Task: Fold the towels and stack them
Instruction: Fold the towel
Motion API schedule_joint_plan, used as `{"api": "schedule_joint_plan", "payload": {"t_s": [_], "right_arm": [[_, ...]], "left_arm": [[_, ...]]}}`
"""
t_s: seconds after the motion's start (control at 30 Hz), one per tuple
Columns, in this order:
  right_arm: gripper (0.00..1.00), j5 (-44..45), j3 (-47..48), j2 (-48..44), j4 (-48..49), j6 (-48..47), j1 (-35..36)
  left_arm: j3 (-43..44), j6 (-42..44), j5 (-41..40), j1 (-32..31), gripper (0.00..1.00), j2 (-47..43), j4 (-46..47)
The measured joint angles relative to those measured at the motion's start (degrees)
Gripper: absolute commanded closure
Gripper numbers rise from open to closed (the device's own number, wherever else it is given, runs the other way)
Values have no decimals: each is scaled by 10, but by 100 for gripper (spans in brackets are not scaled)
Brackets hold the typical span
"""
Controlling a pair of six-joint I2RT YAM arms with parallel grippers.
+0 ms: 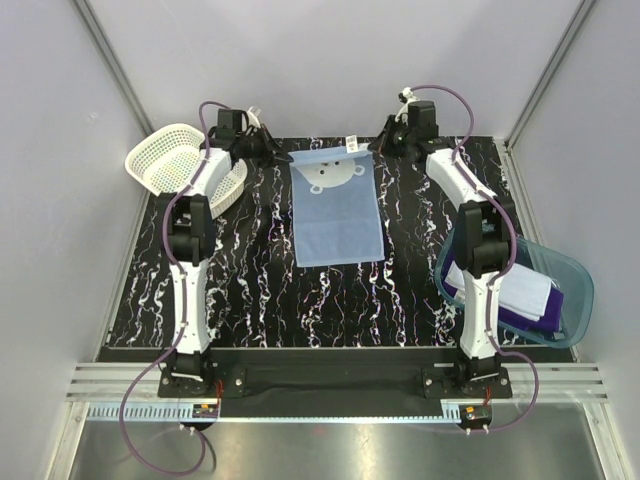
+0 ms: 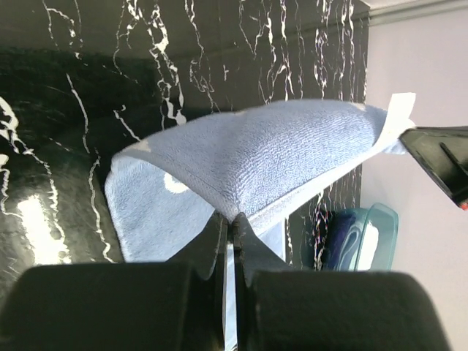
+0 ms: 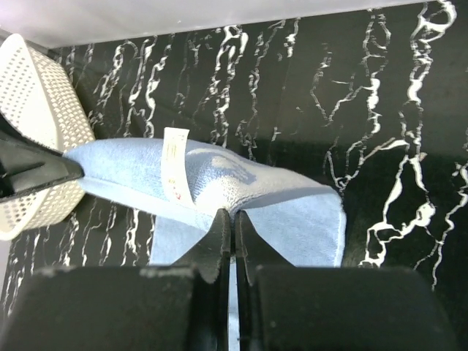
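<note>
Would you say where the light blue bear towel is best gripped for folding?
Its two far corners, one per gripper, from the far edge: the light blue bear towel lies spread lengthwise toward the arms. The left gripper and right gripper pinch there now.

You're looking at a robotics lab test cell, not a home. Plain pale wall panels (image 1: 330, 60) set in aluminium frame posts (image 1: 105, 50) box in the black marble-patterned surface (image 1: 250, 290). The left arm (image 1: 190, 270) and right arm (image 1: 485, 270) are bolted by a slotted aluminium rail (image 1: 110, 380) at the near edge, and purple cables (image 1: 125, 415) loop from their bases. The household items read as props: a light blue towel (image 1: 338, 205), a white lattice basket (image 1: 160, 160) and a translucent blue tub (image 1: 585, 290).
</note>
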Motion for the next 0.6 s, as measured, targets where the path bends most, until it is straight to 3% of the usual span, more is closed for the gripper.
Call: {"api": "schedule_joint_plan", "payload": {"t_s": [0.27, 0.6], "right_arm": [[100, -23, -37, -11, 7, -2, 0], [100, -39, -139, -68, -129, -13, 3]], "left_arm": [[-43, 30, 34, 8, 100, -16, 17], [-282, 53, 27, -3, 100, -146, -39]]}}
